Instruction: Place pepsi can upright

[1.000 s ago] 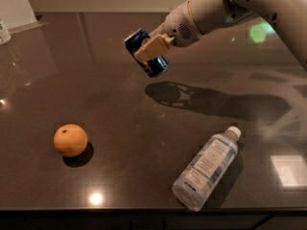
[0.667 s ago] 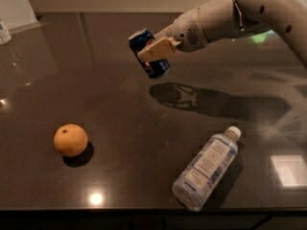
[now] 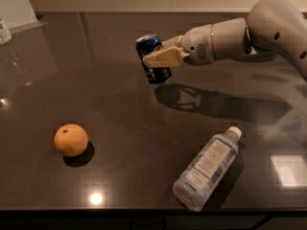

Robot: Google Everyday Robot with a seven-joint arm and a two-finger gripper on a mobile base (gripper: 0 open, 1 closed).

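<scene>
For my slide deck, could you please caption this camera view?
Gripper holds the pepsi can, slightly tilted, over the table; orange and fallen bottle nearby.

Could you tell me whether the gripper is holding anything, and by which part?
The gripper holds the pepsi can by its side wall, with a finger lying across the middle of the can's body and both ends free.

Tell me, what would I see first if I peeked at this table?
Probably the robot's claw over the middle back of the dark table, squeezing the pepsi can and holding it in the air, a bit tilted. Then there's a bright orange sitting at the front left, and a clear water bottle lying on its side at the front right.
</scene>
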